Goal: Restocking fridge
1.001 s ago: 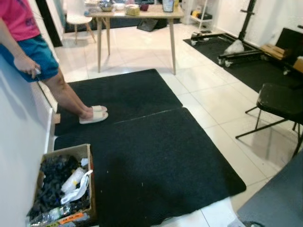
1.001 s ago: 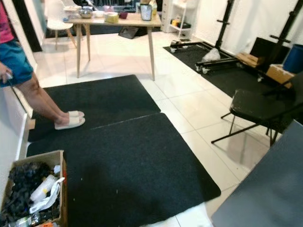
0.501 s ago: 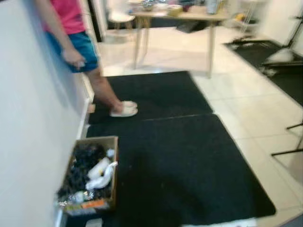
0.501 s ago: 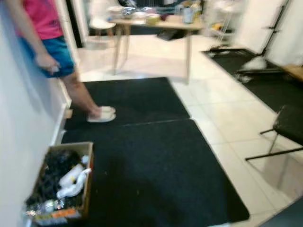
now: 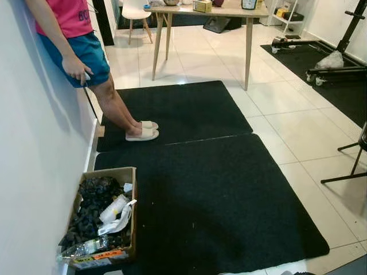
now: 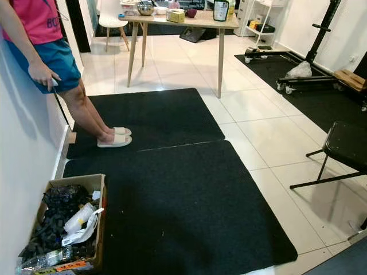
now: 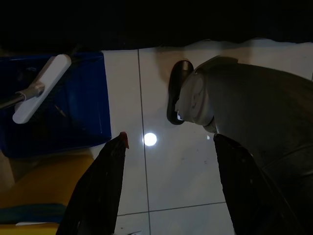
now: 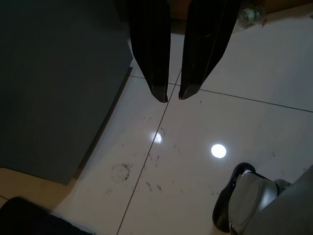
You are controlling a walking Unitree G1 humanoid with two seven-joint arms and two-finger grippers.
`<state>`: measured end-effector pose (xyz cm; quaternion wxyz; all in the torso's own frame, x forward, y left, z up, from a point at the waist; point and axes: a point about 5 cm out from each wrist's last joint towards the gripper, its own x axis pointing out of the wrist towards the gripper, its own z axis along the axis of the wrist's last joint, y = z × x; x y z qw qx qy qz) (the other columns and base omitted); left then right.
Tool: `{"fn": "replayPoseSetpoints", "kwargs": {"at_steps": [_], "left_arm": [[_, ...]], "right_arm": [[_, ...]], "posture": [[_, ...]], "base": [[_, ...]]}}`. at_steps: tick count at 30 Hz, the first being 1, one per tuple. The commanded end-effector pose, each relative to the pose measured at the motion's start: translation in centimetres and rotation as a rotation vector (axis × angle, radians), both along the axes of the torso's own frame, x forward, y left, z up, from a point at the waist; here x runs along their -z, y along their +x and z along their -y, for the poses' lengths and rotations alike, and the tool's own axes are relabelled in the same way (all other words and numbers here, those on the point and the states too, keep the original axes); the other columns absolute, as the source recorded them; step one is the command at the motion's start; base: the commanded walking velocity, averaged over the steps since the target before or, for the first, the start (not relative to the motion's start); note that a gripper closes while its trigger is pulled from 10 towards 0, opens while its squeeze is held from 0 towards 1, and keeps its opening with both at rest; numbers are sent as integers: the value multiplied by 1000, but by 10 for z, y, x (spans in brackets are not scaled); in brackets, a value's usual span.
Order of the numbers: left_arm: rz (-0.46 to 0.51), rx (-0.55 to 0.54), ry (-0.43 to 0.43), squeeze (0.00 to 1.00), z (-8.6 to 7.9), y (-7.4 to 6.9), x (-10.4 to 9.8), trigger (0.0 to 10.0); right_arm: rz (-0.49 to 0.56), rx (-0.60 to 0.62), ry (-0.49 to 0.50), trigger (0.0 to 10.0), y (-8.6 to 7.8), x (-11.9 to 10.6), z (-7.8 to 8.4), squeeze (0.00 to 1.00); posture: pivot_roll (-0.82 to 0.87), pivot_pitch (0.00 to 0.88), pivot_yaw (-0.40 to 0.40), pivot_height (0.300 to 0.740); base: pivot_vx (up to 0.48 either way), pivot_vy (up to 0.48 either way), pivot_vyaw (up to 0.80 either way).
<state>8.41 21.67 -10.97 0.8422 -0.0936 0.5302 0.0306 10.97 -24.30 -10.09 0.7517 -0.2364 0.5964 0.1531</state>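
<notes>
A cardboard box [image 5: 132,213] stands on the floor against the left wall, holding dark bits, a white plastic bottle [image 5: 113,208] and a clear bottle [image 5: 86,247]. Both arms hang down by my legs. My left gripper [image 7: 168,139] is open above white tiles, with nothing between its fingers. My right gripper [image 8: 173,97] points at the tile floor with its fingertips close together and empty.
A person [image 5: 74,34] in a pink top leans on the left wall, slippers [image 5: 142,134] on the black mats [image 5: 218,200]. A wooden table [image 5: 200,11] stands beyond. A black chair [image 6: 344,146] and gym gear [image 6: 298,69] are at right. A blue bin [image 7: 73,112] sits by my left hand.
The whole picture has swung to the right and steadied, so the camera has turned; the person and box now sit further into view. Nothing in the room has moved.
</notes>
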Motion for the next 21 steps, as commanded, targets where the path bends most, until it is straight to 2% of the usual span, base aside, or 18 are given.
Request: {"fn": "replayPoseSetpoints", "kwargs": {"at_steps": [1,21], "left_arm": [[-20,19,17,0,-2,-4,1,10000],[-27,20,19,0,-2,-6,1,10000]], "right_arm": [[6,5,-4,10000,2,-1,1,0],[3,9,11,10000,1,0,-1,0]], "posture": [[-72,0,-37,740],[-74,0,-42,740]], "base": [[480,0,0],[480,0,0]]}}
